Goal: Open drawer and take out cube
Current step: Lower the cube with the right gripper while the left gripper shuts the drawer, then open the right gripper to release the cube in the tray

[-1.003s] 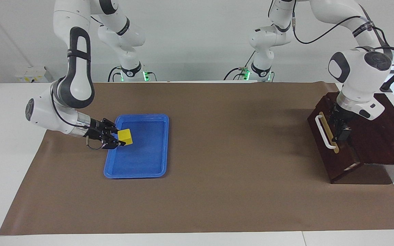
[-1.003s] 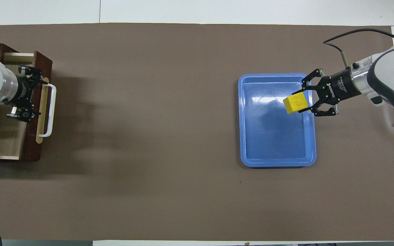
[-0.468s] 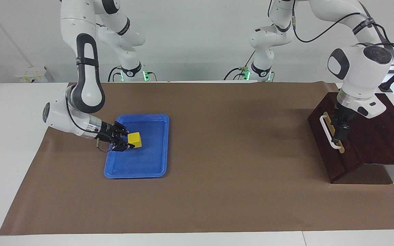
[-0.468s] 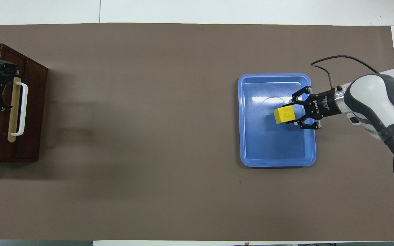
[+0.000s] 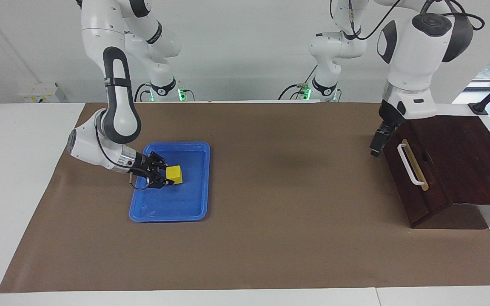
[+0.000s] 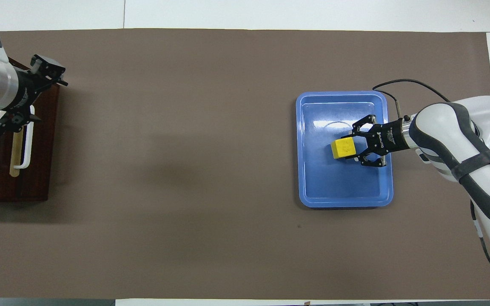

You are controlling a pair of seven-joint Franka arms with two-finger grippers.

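In the facing view, the cube (image 5: 174,174) is held clamped in the right gripper (image 5: 165,176) low over the blue tray (image 5: 195,211), perhaps already touching its floor. The drawer (image 5: 415,180) is seen shut, so only the release is judged to be left.

In the overhead view, the left gripper (image 6: 32,95) is shown with its fingers spread and empty above the drawer's front, which is less plain from across the table.

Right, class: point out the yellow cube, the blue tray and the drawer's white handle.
yellow cube (image 5: 174,173), facing view, its top face.
blue tray (image 5: 198,146), facing view, its rim nearest the robots.
white handle (image 5: 409,167), facing view, middle of the bar.
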